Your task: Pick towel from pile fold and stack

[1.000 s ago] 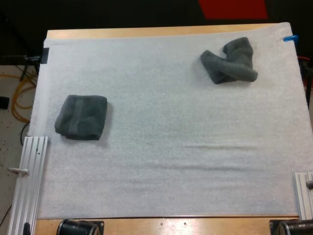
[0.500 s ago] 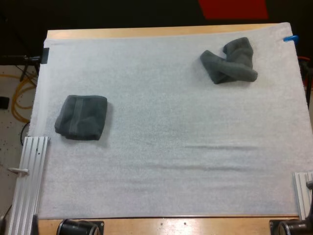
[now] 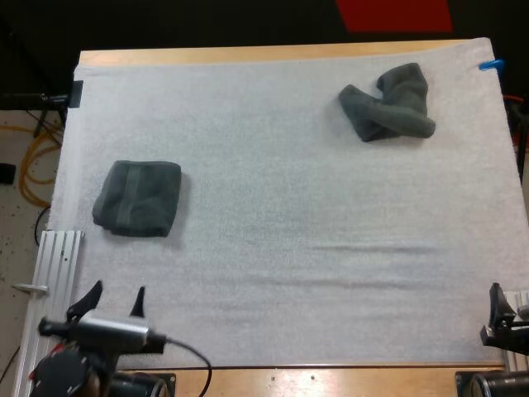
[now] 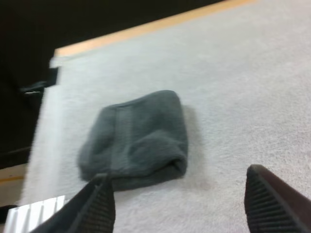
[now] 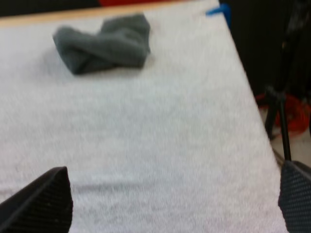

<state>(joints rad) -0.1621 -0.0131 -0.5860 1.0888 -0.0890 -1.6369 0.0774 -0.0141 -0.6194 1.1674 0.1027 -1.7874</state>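
White mat (image 3: 289,248) is seen spread over the wooden table (image 3: 248,55), almost edge to edge. Down at the near left corner the left gripper (image 3: 116,294) is found, its two black fingers (image 4: 99,204) held well apart and clamped on nothing, with bare mat under them. A ribbed metal rail (image 3: 54,281) is fixed along the mat's left edge, just beside that gripper.

Just beyond the fingers, toward the far side, the folded towel (image 3: 136,198) is laid flat on the mat near its left edge. From the left wrist it is made out as a squarish dark grey-green pad, a stitched band running along one side, its rounded fold turned to the near side. It is touched by neither finger.

Over at the near right corner the right gripper (image 5: 173,167) is picked up, its fingers likewise spread wide, nothing but mat between them. A second rail (image 3: 508,322) is set at the mat's right edge, close by.

Well apart from that gripper, at the far right of the mat, the crumpled towel (image 3: 388,103) is heaped in a loose twisted lump. Both towels are carried by the mat alone and are kept well apart, bare mat lying between them.
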